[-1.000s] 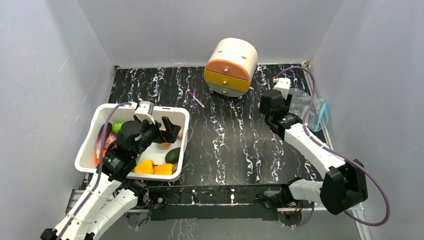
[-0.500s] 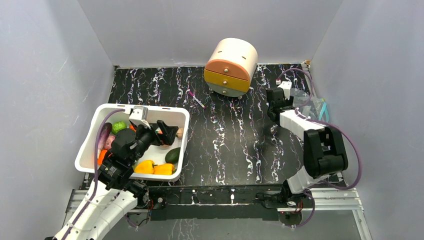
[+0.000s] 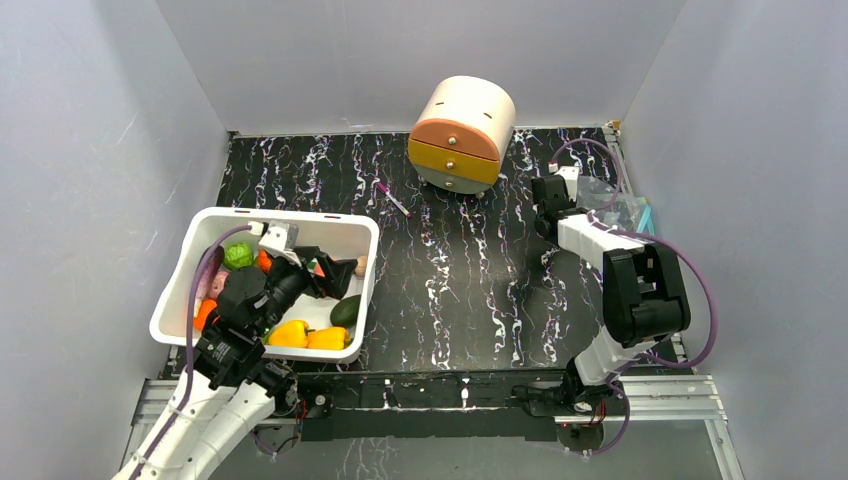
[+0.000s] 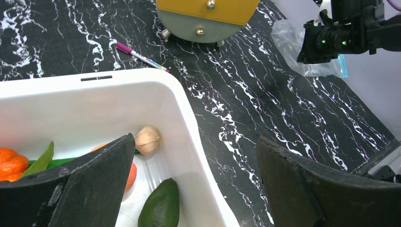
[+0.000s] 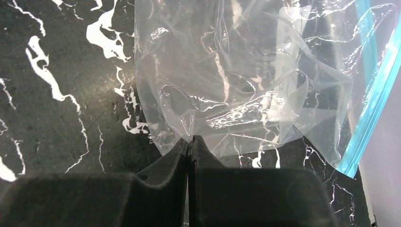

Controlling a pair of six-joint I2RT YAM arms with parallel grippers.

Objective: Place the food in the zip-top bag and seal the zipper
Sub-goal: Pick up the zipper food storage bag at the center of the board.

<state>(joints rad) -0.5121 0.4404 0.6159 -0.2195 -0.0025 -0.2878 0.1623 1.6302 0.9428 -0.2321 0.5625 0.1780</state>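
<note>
The food lies in a white tub at the near left: a green avocado, a garlic bulb, an orange fruit, yellow peppers, a green piece and a purple eggplant. My left gripper hangs open above the tub's right wall, holding nothing. The clear zip-top bag lies crumpled at the far right of the table. Its blue-green zipper runs along the right edge. My right gripper is shut on the bag's near edge, pinching a fold of plastic.
A round cream cabinet with orange and yellow drawers stands at the back centre. A pink pen lies to the left of it. Grey walls close in both sides; the bag lies right against the right wall.
The right gripper has closed on the bag's edge, and its arm folded so the elbow stands up. The left gripper stayed at about the same height over the tub.
</note>
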